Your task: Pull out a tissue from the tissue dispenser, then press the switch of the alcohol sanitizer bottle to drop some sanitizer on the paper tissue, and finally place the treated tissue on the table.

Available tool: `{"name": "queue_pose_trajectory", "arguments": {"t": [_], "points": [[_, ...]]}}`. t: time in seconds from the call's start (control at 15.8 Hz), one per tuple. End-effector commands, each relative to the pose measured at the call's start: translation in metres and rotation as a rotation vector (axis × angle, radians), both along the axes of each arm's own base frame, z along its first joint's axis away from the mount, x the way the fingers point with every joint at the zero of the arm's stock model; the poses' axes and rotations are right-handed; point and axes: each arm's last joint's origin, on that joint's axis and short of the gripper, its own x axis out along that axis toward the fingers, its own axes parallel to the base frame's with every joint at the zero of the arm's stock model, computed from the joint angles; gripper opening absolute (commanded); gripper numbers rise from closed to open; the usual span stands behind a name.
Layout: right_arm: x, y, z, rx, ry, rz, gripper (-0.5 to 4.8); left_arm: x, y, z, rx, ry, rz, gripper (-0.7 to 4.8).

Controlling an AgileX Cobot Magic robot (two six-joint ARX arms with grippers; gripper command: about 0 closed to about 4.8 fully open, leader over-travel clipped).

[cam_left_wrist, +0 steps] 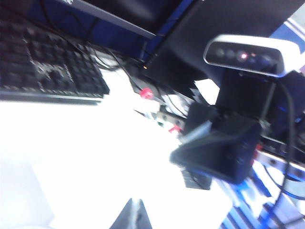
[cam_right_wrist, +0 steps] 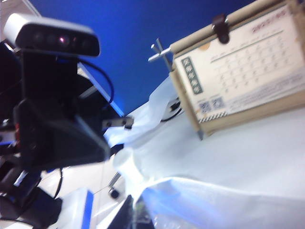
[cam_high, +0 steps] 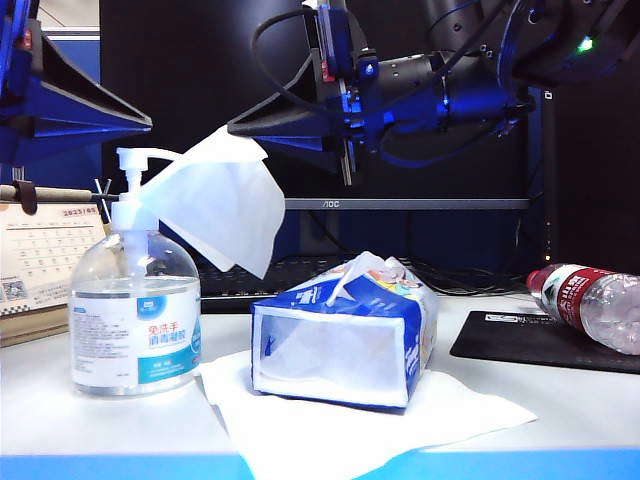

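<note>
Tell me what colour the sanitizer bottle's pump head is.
White. The pump head on the sanitizer bottle shows best in the exterior view.

The tissue [cam_high: 225, 200] is plain white; the tissue dispenser [cam_high: 345, 335] blue with pale panels; the alcohol sanitizer bottle [cam_high: 135, 310] clear, its label white-and-blue with red characters.

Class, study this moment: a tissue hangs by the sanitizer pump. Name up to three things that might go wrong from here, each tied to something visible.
1. The tissue, pinched only at its upper corner by the right gripper with jaws shut, droops beside the switch; it may slip free or miss the drop.
2. The left gripper, also shut, hovers just above the switch; an off-centre press might tip the alcohol sanitizer bottle.
</note>
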Motion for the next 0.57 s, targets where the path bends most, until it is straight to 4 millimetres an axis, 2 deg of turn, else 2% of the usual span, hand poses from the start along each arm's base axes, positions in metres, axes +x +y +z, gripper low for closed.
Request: {"name": "queue_pose_trajectory", "arguments": {"t": [0.06,0.25,0.44,0.57], "points": [[-0.001,0.003,0.005,0.018,-0.051,-0.01,-0.05,0.0,0.0,0.002,-0.006,-0.011,-0.013,-0.05],[-0.004,0.01,0.001,0.014,-0.062,0.013,-0.05,0.0,0.0,-0.001,0.003,0.019,-0.013,-0.05],[0.0,0.02,-0.012,0.0,-0.043,0.031,-0.04,0.0,0.0,-0.004,0.013,0.048,-0.014,-0.05],[0.004,0.023,-0.011,0.004,-0.05,0.036,-0.05,0.0,0.0,-0.003,0.015,0.042,-0.014,-0.05]]}}
